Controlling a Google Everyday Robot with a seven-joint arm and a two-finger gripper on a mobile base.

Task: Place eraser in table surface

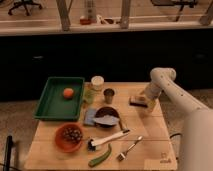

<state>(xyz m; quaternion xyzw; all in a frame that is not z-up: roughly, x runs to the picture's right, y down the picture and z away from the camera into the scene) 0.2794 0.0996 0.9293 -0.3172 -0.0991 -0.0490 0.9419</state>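
Observation:
The eraser (136,100), a small flat block with a tan top and dark base, is at the back right of the light wooden table surface (145,135). It looks level. My gripper (145,102) reaches down from the white arm (162,79) and is right at the eraser's right end, touching or nearly touching it. Whether the eraser rests on the wood or hangs from the gripper cannot be told.
A green tray (50,106) with an orange (68,92) sits at the back left. A jar (97,82), metal cup (108,95), dark bowl (106,116), blue cloth (90,117), orange bowl (69,136), white-handled brush (108,139), green vegetable (100,155) and fork (129,148) crowd the middle and front.

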